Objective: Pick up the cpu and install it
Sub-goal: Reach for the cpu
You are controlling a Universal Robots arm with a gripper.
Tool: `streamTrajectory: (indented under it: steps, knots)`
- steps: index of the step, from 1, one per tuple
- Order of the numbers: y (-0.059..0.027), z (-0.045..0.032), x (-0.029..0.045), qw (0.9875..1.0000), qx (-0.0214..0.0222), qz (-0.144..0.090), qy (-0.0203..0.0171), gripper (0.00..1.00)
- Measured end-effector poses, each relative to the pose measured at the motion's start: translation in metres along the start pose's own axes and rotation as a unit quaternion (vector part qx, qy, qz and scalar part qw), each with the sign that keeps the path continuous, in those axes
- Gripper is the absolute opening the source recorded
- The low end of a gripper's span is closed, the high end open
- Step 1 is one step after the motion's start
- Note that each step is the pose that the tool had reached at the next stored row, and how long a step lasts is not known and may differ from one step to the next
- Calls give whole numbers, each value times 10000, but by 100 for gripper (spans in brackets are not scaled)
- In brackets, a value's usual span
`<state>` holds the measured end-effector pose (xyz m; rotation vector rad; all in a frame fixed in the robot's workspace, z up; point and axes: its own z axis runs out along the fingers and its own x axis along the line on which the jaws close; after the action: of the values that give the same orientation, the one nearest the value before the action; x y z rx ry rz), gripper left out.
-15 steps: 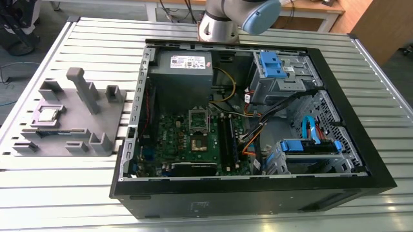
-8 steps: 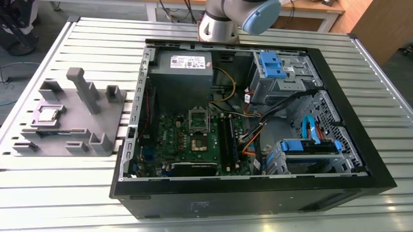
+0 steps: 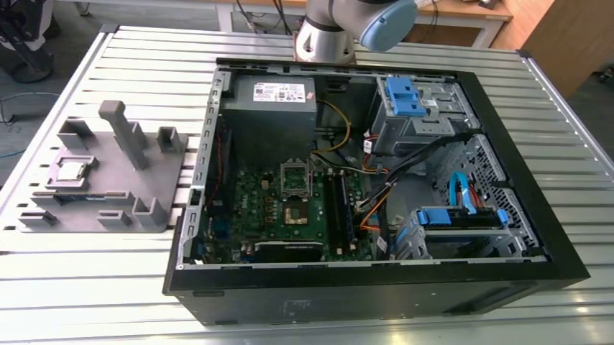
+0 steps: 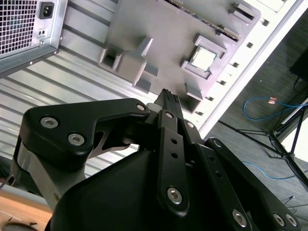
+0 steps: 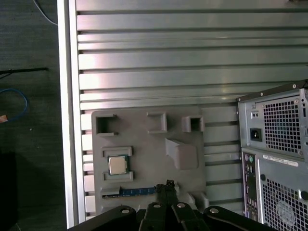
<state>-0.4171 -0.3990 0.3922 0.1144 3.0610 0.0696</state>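
The cpu [image 3: 72, 171] is a small silvery square lying in a recess of the grey holder plate [image 3: 144, 172], on the exterior view's left beside the open computer case. It shows in both wrist views, cpu [image 4: 203, 57] and cpu [image 5: 117, 165]. My gripper [image 5: 168, 185] hangs high above the table, well apart from the chip, over the holder's edge. Its black fingers [image 4: 169, 103] are pressed together with nothing between them. Inside the case lies the green motherboard [image 3: 254, 208] with its socket frame [image 3: 295, 181].
The grey holder [image 5: 144, 144] carries upright posts and blocks [image 3: 115, 129] and a blue-edged memory stick [image 5: 137, 191]. The black case [image 3: 384, 295] has tall walls, cables and blue drive brackets [image 3: 403, 97]. The arm's base [image 3: 326, 39] stands behind the case. The ribbed table edge [image 5: 70, 120] drops to the floor.
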Motion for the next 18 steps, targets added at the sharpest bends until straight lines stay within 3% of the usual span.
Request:
streamTrajectory:
  steps: [18]
  knots:
    - [-6, -7, 85, 10000, -1, 0, -9, 11]
